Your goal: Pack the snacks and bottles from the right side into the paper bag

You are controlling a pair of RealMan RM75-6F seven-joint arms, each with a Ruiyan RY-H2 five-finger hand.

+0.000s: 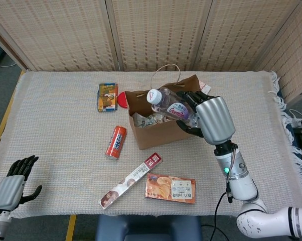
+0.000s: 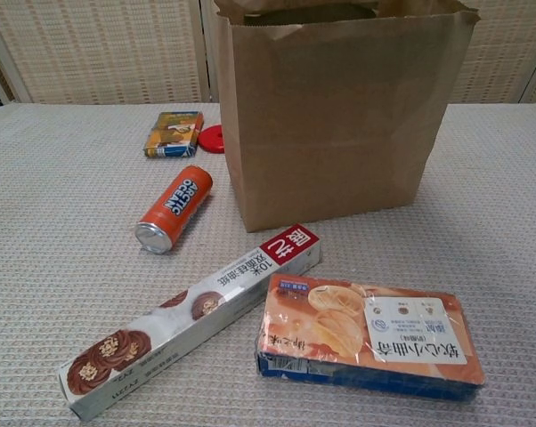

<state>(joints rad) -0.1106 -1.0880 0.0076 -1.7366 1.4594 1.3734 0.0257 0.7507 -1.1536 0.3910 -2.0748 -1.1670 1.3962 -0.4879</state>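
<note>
In the head view my right hand point(image 1: 213, 120) grips a clear plastic bottle point(image 1: 172, 106) with a white cap, held tilted above the open mouth of the brown paper bag point(image 1: 166, 131). The bag point(image 2: 339, 116) stands upright mid-table with wrapped snacks inside. In front of it lie a long baking paper box point(image 1: 132, 180) and a flat orange pastry box point(image 1: 170, 188), seen close in the chest view as the baking paper box point(image 2: 192, 320) and the pastry box point(image 2: 366, 342). My left hand point(image 1: 13, 182) hovers open at the table's near left corner.
An orange can point(image 1: 116, 141) lies on its side left of the bag, and shows as the can point(image 2: 173, 209) in the chest view. A blue-yellow snack box point(image 1: 107, 97) and a red lid point(image 1: 122, 100) sit behind it. Woven screens stand behind the table.
</note>
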